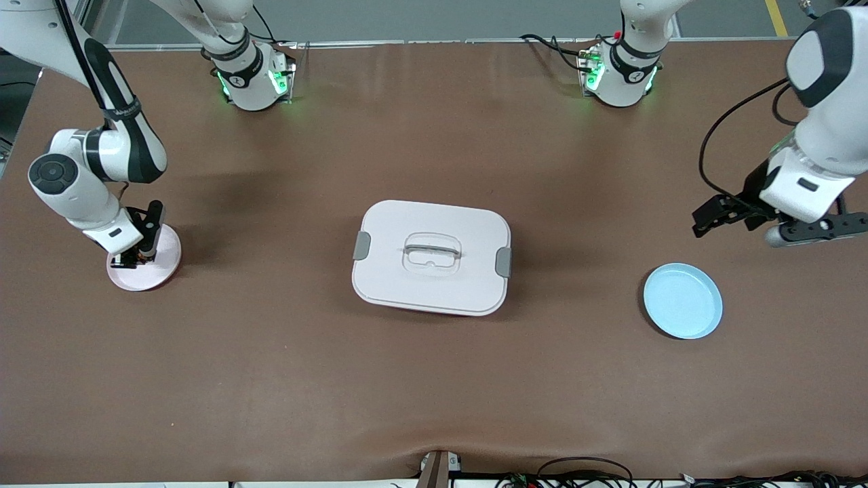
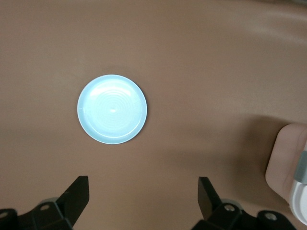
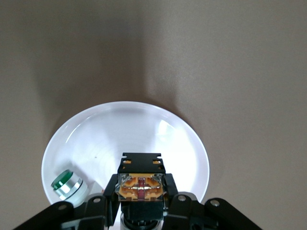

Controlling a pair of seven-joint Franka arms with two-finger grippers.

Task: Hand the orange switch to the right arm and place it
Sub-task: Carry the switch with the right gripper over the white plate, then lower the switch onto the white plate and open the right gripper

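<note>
Orange switch (image 3: 142, 186), clamped in the right gripper (image 3: 142, 203) over the pink plate (image 1: 152, 274) beside a green-capped part (image 3: 66, 184); left gripper (image 2: 143, 194) held apart, moving high above the table near the blue plate (image 2: 112, 109); risk noted: tipping or knocking that part on release.

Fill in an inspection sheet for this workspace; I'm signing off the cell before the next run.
Surface: brown table, slight wrinkle at the edge nearest the front camera.
Job's things: orange switch clamped in the right gripper over the pink plate.
Clutter: lidded white box mid-table; blue plate bare, toward the left arm's end; green-capped part on the pink plate.
Grippers: right jaws shut on the switch; left gripper open, moving above the table near the blue plate.
Cables: black cable looping along the left arm; loose wiring at the front edge.
Surroundings: grey floor past the bases.
</note>
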